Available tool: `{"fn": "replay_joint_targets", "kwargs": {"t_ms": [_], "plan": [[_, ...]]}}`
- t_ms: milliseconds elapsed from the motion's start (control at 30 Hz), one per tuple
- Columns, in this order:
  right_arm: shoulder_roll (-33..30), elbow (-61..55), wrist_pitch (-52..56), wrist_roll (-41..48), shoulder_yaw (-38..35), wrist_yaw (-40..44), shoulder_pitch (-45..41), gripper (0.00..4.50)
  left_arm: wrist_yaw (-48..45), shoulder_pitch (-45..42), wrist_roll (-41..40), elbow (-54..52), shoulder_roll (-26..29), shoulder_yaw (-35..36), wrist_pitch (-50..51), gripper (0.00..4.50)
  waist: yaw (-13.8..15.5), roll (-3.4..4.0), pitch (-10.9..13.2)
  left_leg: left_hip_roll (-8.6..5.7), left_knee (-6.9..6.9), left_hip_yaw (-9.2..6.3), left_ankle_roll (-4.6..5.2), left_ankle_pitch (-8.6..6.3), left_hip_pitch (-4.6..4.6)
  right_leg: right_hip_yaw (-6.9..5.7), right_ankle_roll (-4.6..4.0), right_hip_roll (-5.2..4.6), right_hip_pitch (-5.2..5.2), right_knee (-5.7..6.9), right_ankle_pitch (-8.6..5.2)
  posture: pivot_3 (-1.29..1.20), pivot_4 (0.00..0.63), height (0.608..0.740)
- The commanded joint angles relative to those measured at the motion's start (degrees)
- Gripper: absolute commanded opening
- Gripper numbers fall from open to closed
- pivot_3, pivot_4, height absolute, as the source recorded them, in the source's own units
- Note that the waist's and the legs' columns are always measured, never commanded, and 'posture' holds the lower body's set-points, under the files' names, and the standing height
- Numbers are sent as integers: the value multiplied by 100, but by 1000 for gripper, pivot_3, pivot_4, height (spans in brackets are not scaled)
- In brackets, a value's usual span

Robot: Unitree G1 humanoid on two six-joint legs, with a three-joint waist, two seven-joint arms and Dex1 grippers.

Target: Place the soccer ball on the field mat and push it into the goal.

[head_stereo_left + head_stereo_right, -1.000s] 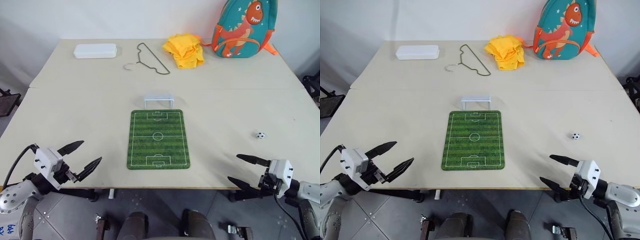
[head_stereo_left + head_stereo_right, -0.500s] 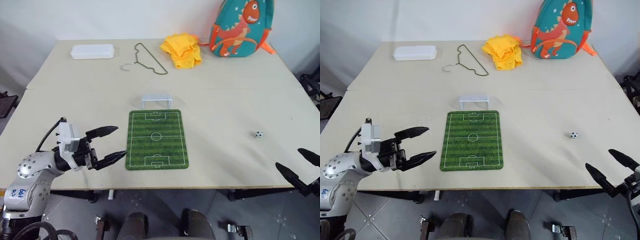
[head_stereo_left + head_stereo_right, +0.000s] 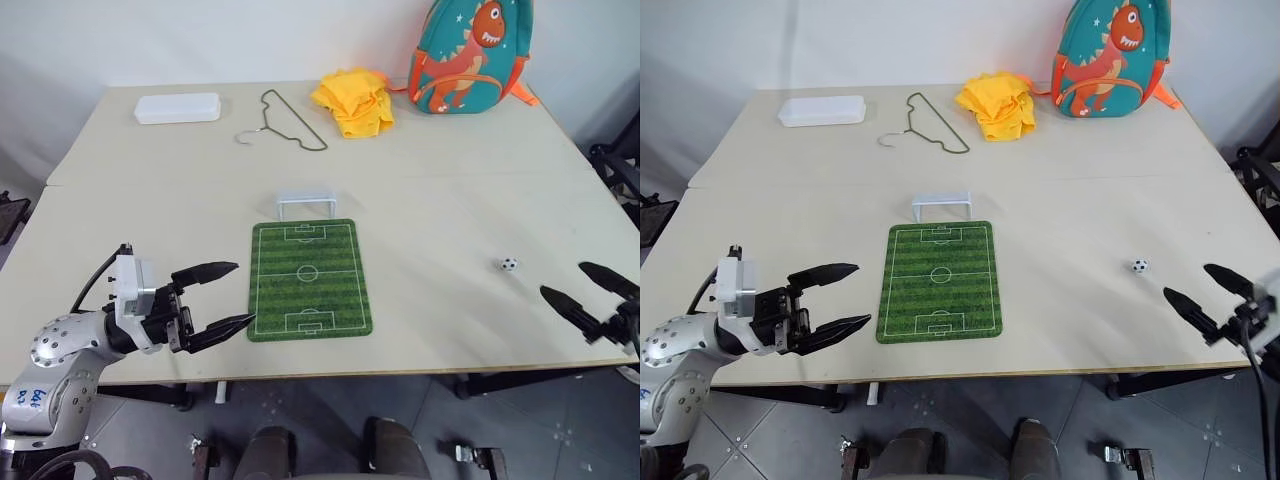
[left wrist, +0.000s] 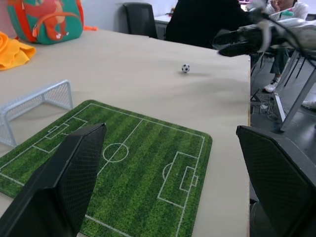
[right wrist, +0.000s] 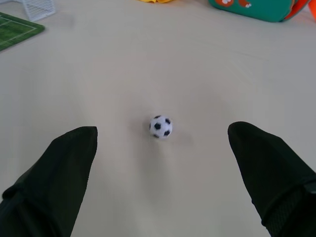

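Now you have the beige table (image 3: 450, 190) under both arms, with the field mat (image 3: 308, 280) flat at its middle and the goal (image 3: 308, 203) standing just beyond the mat's far short edge. Your right gripper (image 3: 1203, 297) hangs at the table's right near corner, its 2 fingers spread wide and holding nothing; the soccer ball (image 3: 1139, 266) lies on bare table near it, ahead of the open fingers, well apart from the mat. Your left gripper (image 3: 225, 296) is likewise wide open and empty, just beside the mat's left near corner.
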Motion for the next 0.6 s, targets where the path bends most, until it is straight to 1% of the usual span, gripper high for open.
{"fn": "replay_joint_targets", "kwargs": {"t_ms": [33,200,333,600], "plan": [[-270,529,262,-280,345,55,-595,4462,60,43,-134,-207,-43,90,-29,4500,3,1,0,0,2,1,1,0,-1,0,0,0,0,-1,0,0,150,740],[-250,1274,306,-782,1005,153,-1436,4462,55,53,-68,-187,-118,54,-127,4500,-8,1,0,0,2,4,4,-3,-5,0,1,0,-2,4,1,0,150,740],[-117,1483,444,-952,1345,195,-1849,4462,16,50,-98,-163,-133,55,-114,4500,-10,1,1,0,2,10,7,-4,-7,2,5,0,-2,3,3,0,150,740],[110,2124,33,-1323,1605,26,-2321,4462,-89,55,-135,-113,-95,85,-79,4500,-13,1,0,0,2,11,7,-7,-8,1,6,0,-3,-1,3,0,150,740]]}}
